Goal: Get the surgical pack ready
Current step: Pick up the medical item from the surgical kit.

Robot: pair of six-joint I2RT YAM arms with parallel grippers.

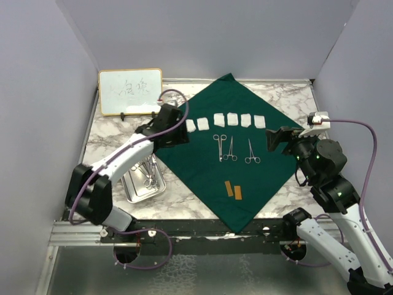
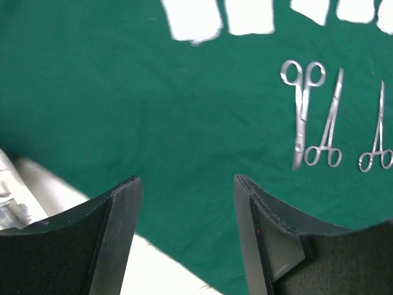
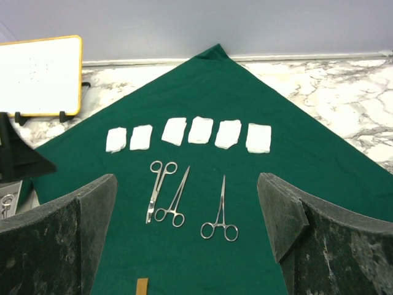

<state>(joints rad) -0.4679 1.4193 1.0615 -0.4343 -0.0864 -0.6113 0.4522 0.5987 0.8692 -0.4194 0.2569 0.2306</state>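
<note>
Both my claws hang released and empty: my left claw (image 1: pixel 183 130) gapes over the left edge of the cloth, and my right claw (image 1: pixel 274 139) hovers with fingers wide apart above its right corner, looking in toward the middle. Beneath them the marble table (image 1: pixel 288 92) carries the dark green drape (image 1: pixel 245 178), spread flat as a diamond with one corner at the near edge. A wood-framed whiteboard (image 1: pixel 130 91) stands at the far left, off the cloth. Just beside the drape's left edge sits the steel tray (image 1: pixel 130 195), more instruments lying in it, partly under my left arm. Six white gauze squares (image 1: pixel 233 119) run in a row across the drape. Just nearer than them lie scissors (image 1: pixel 219 147) and two forceps (image 1: pixel 252 152), side by side. Nearer still rest two small tan strips (image 1: pixel 233 190).
</note>
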